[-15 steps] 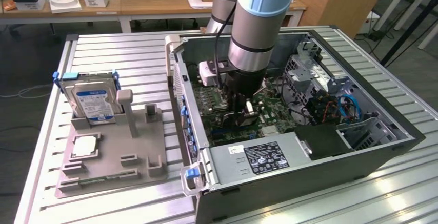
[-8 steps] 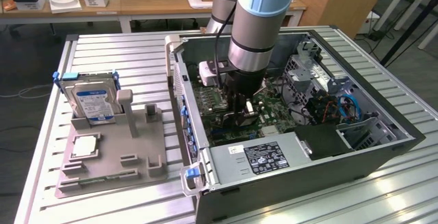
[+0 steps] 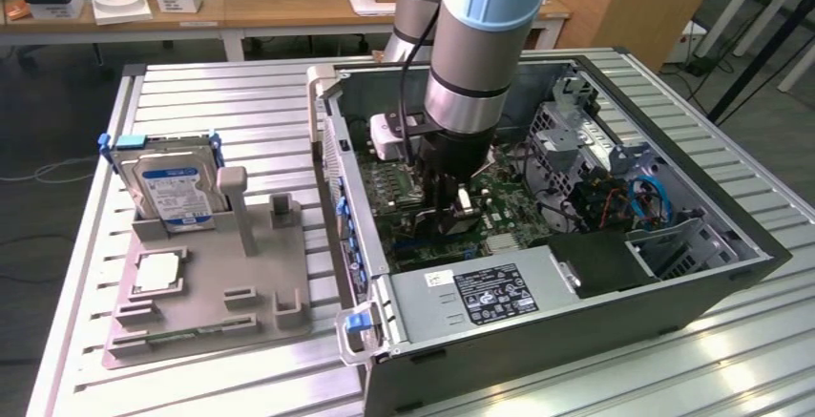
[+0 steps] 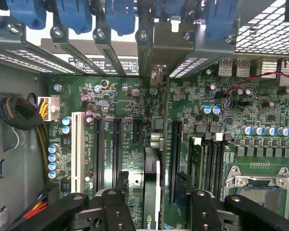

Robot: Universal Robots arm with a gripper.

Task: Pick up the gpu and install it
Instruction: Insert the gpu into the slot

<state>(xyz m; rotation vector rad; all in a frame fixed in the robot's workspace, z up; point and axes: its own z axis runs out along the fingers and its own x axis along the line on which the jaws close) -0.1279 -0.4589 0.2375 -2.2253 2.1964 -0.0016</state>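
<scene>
Aluminium slatted bench (image 3: 217, 93) carries an open computer case (image 3: 662, 312). Inside it the gripper (image 4: 152, 192) stands wide, straddling the gpu (image 4: 152, 192), which sits edge-on in a motherboard (image 4: 130, 103) slot; installation looks essentially complete.

Exterior view, clock directions taken from frame centre.

- Computer case (image 3: 713, 288) lies open on the slatted table (image 3: 229, 102), spanning 12 to 5 o'clock.
- Motherboard (image 3: 407, 183) sits on the case floor, near centre.
- Power supply (image 3: 491, 293) at 6 o'clock, inside the case's near end.
- Arm (image 3: 478, 64) comes down from 12 o'clock into the case; gripper (image 3: 455, 209) is over the motherboard.
- Parts tray (image 3: 210, 288) on the table at 8 o'clock, beside the case.
- Hard drive (image 3: 172, 188) stands upright at the tray's far end, 9 o'clock.
- Processor chip (image 3: 156, 272) lies flat in the tray, nearer than the drive.

Wrist view: gpu (image 4: 151, 192) stands edge-on between the gripper's (image 4: 154, 190) 2 spread fingers, among the motherboard's (image 4: 125, 101) slots.
</scene>
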